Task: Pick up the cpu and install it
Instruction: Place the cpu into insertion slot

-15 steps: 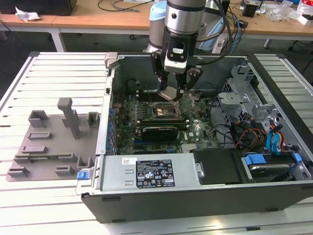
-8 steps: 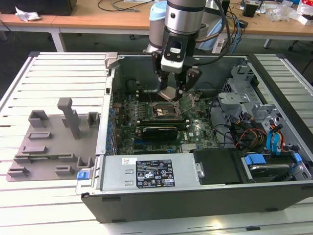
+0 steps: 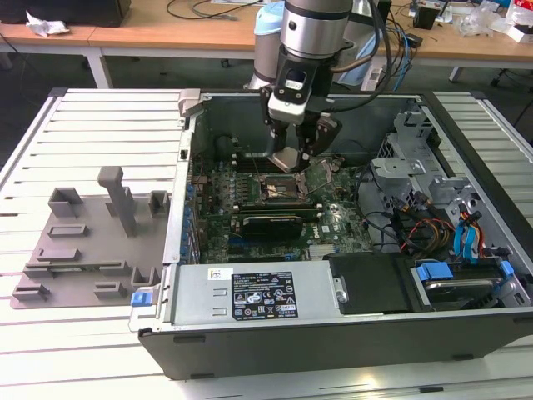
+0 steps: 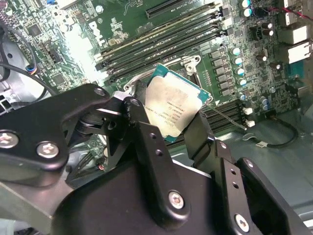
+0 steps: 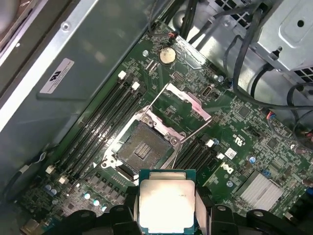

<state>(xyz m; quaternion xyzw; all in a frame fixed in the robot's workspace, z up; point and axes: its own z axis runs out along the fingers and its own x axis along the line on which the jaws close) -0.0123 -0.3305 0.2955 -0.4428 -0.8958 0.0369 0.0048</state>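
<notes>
The cpu [image 4: 174, 108] is a small square chip with a silvery top and green edge, held between my black fingers [image 4: 142, 115]. My gripper [image 3: 293, 160] is shut on the cpu [image 5: 166, 201] and hangs inside the open computer case, just above the motherboard. The black socket [image 5: 142, 148] lies below and a little ahead of the chip, its metal frame [image 5: 188, 103] swung open and its lever raised. In the exterior view the socket [image 3: 277, 191] sits directly under the gripper.
Memory slots [image 5: 105, 122] flank the socket on both sides. A drive cage and cables [image 3: 433, 200] fill the case at the exterior view's right. A grey tray [image 3: 92, 242] with upright fixtures lies outside the case at the exterior view's left. The case wall [image 5: 73, 83] stands close by.
</notes>
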